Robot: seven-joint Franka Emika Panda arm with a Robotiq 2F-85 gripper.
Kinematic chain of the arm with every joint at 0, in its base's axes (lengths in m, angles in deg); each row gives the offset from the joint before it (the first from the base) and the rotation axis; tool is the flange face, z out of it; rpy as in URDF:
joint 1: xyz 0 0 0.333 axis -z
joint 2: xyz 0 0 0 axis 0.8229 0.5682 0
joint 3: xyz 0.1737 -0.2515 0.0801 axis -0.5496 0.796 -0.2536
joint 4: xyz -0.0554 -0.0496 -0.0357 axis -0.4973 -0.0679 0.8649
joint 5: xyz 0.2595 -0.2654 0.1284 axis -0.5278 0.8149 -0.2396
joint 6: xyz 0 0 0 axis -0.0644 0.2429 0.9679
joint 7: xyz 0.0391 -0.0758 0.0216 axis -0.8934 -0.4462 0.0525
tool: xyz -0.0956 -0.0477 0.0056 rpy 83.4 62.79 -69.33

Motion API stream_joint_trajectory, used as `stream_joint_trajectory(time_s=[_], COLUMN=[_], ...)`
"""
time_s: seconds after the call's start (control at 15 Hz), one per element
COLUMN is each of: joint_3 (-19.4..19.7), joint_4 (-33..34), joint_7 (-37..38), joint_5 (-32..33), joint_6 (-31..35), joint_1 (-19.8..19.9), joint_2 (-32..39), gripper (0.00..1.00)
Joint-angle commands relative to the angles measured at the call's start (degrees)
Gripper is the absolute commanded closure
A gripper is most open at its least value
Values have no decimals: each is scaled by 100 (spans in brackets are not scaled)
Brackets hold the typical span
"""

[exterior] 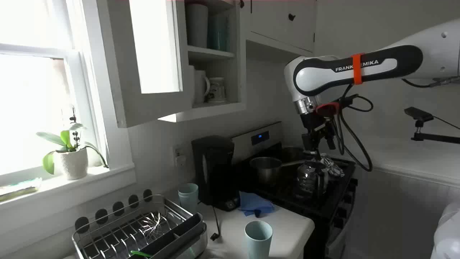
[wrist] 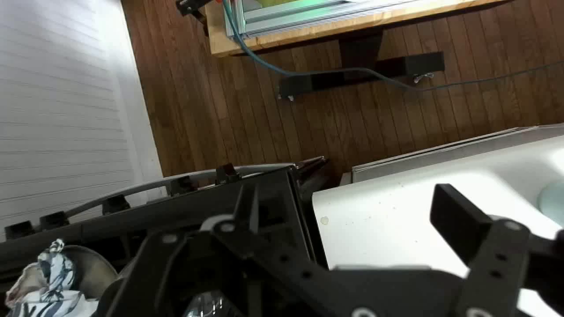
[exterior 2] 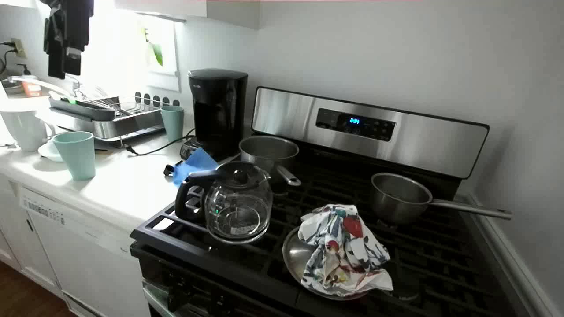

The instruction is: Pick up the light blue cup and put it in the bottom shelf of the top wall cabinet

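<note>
A light blue cup (exterior: 258, 240) stands upright near the front of the white counter. It also shows in the other exterior view (exterior 2: 77, 156) and partly at the wrist view's right edge (wrist: 553, 202). A second light blue cup (exterior: 188, 197) (exterior 2: 172, 123) stands between dish rack and coffee maker. The top wall cabinet (exterior: 151, 106) has its door open. Its bottom shelf (exterior: 220, 107) holds white mugs (exterior: 200, 86) and a patterned mug (exterior: 216, 90); bluish cups stand above. My gripper (exterior: 313, 153) (exterior 2: 64, 72) (wrist: 352, 213) is open and empty, raised high, apart from both cups.
A dish rack (exterior: 172, 208), black coffee maker (exterior: 212, 169) and blue cloth (exterior: 256, 204) occupy the counter. The stove bears a glass carafe (exterior 2: 238, 207), metal pots (exterior 2: 398, 202) and a patterned cloth (exterior 2: 343, 255). A white mug (exterior 2: 27, 130) stands beside the front cup.
</note>
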Motion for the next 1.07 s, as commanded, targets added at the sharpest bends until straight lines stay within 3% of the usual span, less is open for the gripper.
stream_joint_trajectory(time_s=[0.0,0.4,0.67,1.0], joint_3=[106,108,68,8], joint_4=[20,-55,-534,-1228], joint_7=[41,-49,-40,-148], joint_5=[30,-29,-316,-1256], joint_6=[-26,121,1322,2992], joint_1=[-136,-197,-455,-834], joint_2=[12,62,62,176], gripper=[0,0,0,0])
